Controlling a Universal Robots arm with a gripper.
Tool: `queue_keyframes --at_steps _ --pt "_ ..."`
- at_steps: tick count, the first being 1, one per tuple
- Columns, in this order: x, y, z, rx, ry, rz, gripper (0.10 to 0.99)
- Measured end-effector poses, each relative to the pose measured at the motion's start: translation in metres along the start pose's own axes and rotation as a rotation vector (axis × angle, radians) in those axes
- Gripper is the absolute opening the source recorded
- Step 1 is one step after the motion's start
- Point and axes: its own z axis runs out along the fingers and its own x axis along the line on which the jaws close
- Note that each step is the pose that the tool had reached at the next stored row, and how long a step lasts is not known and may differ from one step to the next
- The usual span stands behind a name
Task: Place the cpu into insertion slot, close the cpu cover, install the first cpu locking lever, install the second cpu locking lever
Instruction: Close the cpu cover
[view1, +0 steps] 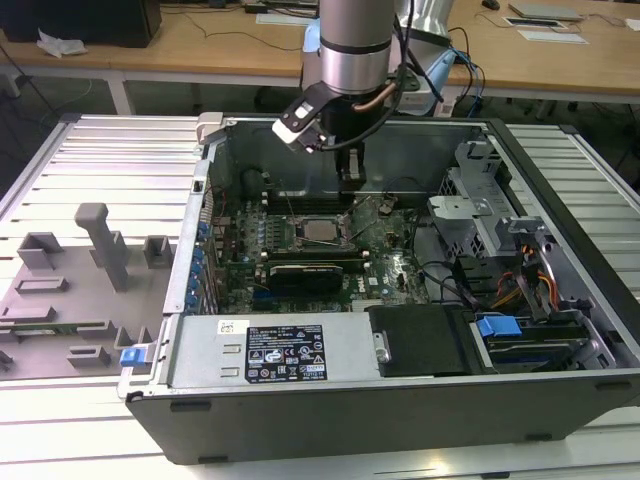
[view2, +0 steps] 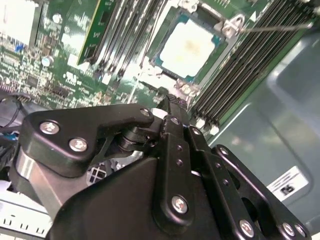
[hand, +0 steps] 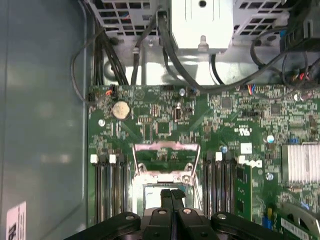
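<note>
And here's the gripper (hand: 171, 192), poised above and just to one side of the insertion slot (view1: 296, 238). Its 2 black fingers are pinched tight against each other with nothing between them. That's an empty, closed tool, which to my eye suits pushing or hooking better than grasping.

The cpu (view2: 192, 45) is down in the slot, pale metal top facing up. It lies flat and square inside the frame, its teal edge bare wherever it shows.

That bare edge says the cpu cover (hand: 165, 146) is not down. In the first wrist view it stands tilted up from its hinge, on the side of the slot nearest the fingers, with green motherboard (hand: 150, 125) showing through its cut-out centre. It has to be up for the chip to go in, so that makes sense.

A thin wire locking lever (view2: 280, 26), by the look of it, runs off from 1 corner of the slot across the memory slots (view2: 250, 65). I'd say it is unlatched so the cover can move.

In the exterior view the arm hangs straight down into the open computer case (view1: 200, 180). The fingertips are above and just to one side of the slot; I can't tell whether they touch anything. Step 1 looks done, and the cover is open.
</note>
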Motion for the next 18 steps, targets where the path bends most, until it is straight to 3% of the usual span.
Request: queue_keyframes --at_steps 11,14,18 --pt "0.0002 0.0326 0.0022 0.002 0.0000 0.000 0.106" --pt "0.0004 0.0519 0.0036 0.004 0.0000 0.000 0.106" --pt "0.0004 0.0644 0.0069 0.012 -0.0001 0.000 0.106"
